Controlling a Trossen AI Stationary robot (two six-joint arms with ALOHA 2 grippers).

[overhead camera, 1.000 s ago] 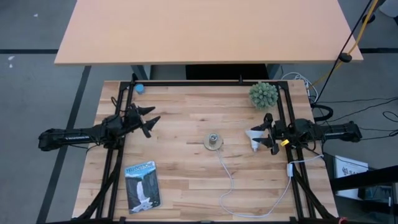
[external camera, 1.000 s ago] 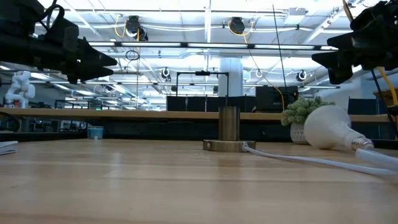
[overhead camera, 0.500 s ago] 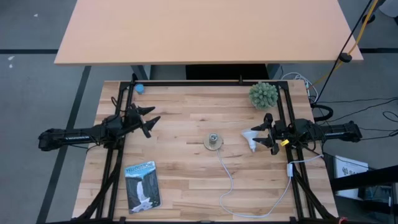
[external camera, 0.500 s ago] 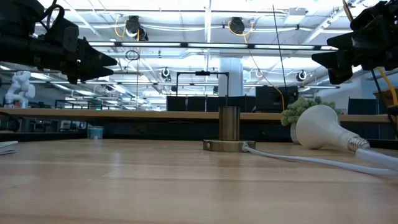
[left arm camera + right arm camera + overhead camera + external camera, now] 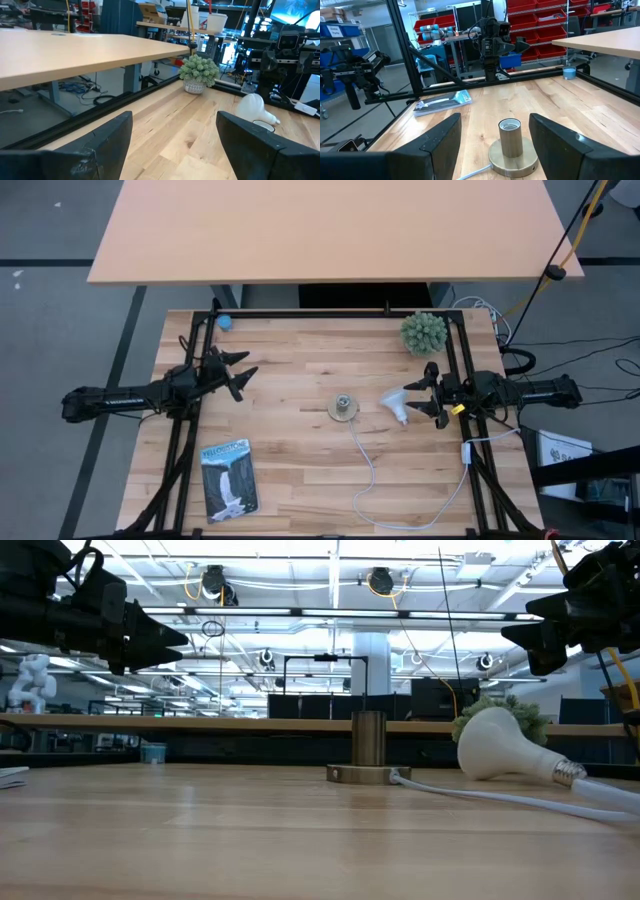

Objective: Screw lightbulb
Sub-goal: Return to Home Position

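The white frosted lightbulb (image 5: 395, 406) lies on its side on the wooden table, between the metal socket (image 5: 343, 407) and my right gripper (image 5: 428, 394). Its dome points toward the far edge, slightly left, and its screw base toward the near edge. It also shows in the low view (image 5: 502, 746) and the left wrist view (image 5: 253, 107), but not in the right wrist view. My right gripper (image 5: 560, 615) is open and hangs above the table, just right of the bulb, touching nothing. My left gripper (image 5: 240, 372) is open and empty at the table's left. The socket (image 5: 511, 144) stands upright on its round base.
The socket's white cord (image 5: 372, 480) runs in a loop toward the near right. A green spiky ball in a pot (image 5: 423, 332) stands at the far right. A booklet (image 5: 229, 479) lies at the near left. A small blue cup (image 5: 224, 322) sits at the far left corner.
The lightbulb has rolled along the table toward the socket, away from my right gripper. Both grippers have kept still and open.
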